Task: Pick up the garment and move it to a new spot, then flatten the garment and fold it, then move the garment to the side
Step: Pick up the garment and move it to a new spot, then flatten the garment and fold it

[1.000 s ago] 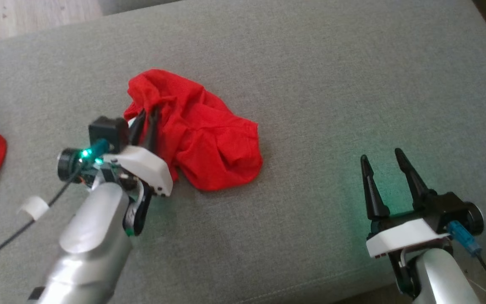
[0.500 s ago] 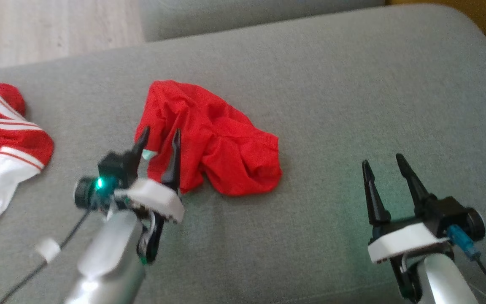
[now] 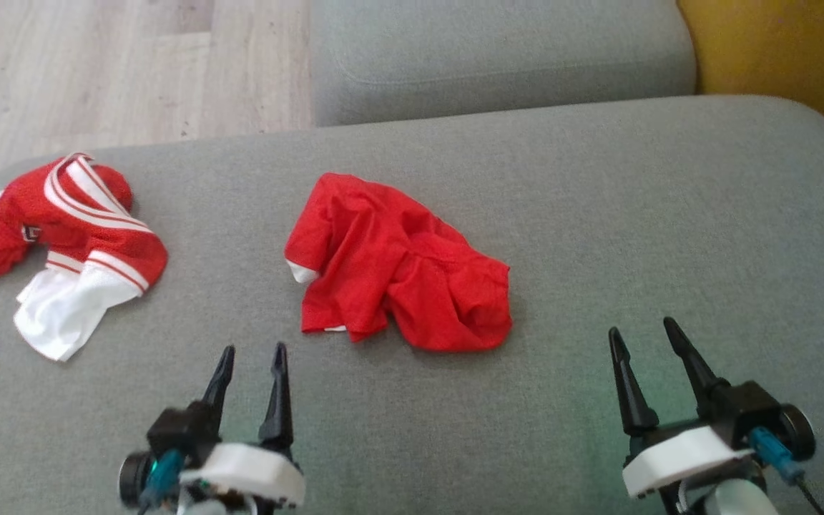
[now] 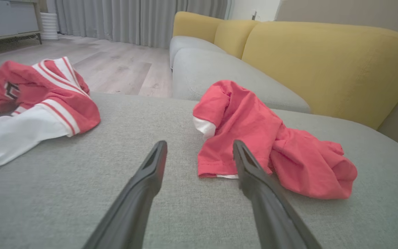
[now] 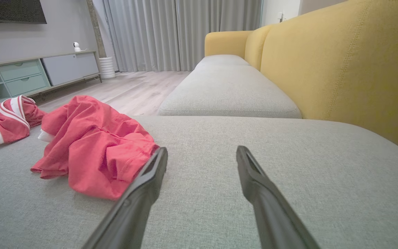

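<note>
From the head: find the red garment [image 3: 398, 265] crumpled midway across the grey seat [image 3: 669, 214], ahead and slightly right of the left gripper [image 3: 254, 348], ahead and well left of the right gripper [image 3: 640, 326], with both sets of jaws spread wide on nothing. Long axis from far-left to near-right. Probably the shorter reach for the left arm. From the left wrist: near hem just past the fingers, not touching, with a striped jersey [image 4: 36, 93] well apart to the left. From the right wrist: bunched end left of the fingers, bare seat ahead. Nothing in the way.
</note>
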